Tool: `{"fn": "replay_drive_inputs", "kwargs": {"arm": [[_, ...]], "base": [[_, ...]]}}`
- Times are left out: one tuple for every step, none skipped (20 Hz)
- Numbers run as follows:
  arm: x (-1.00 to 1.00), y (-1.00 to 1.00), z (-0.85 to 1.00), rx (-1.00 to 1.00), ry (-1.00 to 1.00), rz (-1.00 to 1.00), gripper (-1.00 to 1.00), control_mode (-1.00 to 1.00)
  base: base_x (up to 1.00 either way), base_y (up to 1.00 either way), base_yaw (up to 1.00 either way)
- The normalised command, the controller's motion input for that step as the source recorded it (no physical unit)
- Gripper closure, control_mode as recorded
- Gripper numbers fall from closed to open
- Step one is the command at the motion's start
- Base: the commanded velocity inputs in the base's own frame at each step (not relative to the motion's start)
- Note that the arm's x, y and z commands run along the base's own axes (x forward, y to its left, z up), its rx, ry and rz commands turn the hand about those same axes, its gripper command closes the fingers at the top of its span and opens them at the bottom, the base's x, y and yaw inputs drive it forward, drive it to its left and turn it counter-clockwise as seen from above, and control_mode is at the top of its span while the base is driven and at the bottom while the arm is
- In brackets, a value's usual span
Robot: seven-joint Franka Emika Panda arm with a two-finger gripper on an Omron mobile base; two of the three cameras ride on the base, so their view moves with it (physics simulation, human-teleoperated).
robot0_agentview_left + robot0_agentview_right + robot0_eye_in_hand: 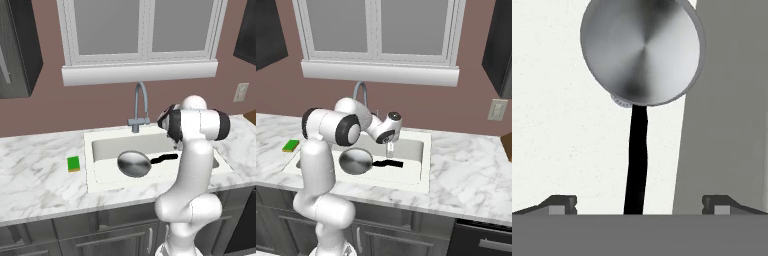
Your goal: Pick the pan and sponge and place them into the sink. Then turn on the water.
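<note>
The pan (134, 164) lies in the sink (100, 180), centre of the left base frame, black handle pointing right. The tool (390, 148) hangs above the handle, fingers spread wide, holding nothing. The sponge (73, 163) sits on the worktop (35, 170), left of the sink.

No readable text, label, brand, number or sign appears anywhere in these views, on the counter, walls, window or cabinets of this simulated kitchen.
</note>
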Motion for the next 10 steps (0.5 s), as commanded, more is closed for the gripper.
{"fn": "replay_drive_inputs", "kwargs": {"arm": [[-0.28,0.0,0.17,-0.02,0.0,0.13,-1.0,-1.0],[-0.29,0.0,0.19,-0.03,0.0,0.13,-1.0,-1.0],[-0.3,0.0,0.21,-0.03,0.0,0.13,-1.0,-1.0],[-0.31,0.0,0.22,-0.03,-0.01,0.13,-1.0,-1.0],[-0.3,0.0,0.23,-0.03,-0.01,0.13,-1.0,-1.0],[-0.29,0.01,0.23,-0.03,0.0,0.13,-1.0,-1.0],[-0.28,0.1,0.21,-0.04,0.0,0.13,-1.0,-1.0],[-0.32,0.21,0.18,-0.06,0.0,0.11,-1.0,-1.0],[-0.31,0.19,0.22,-0.09,-0.01,0.11,-1.0,-1.0],[-0.31,0.16,0.23,-0.09,-0.01,0.12,-1.0,-1.0]], "base": [[0.0,0.0,0.0],[0.0,0.0,0.0],[0.0,0.0,0.0],[0.0,0.0,0.0],[0.0,0.0,0.0],[0.0,0.0,0.0],[0.0,0.0,0.0],[0.0,0.0,0.0],[0.0,0.0,0.0],[0.0,0.0,0.0]]}}
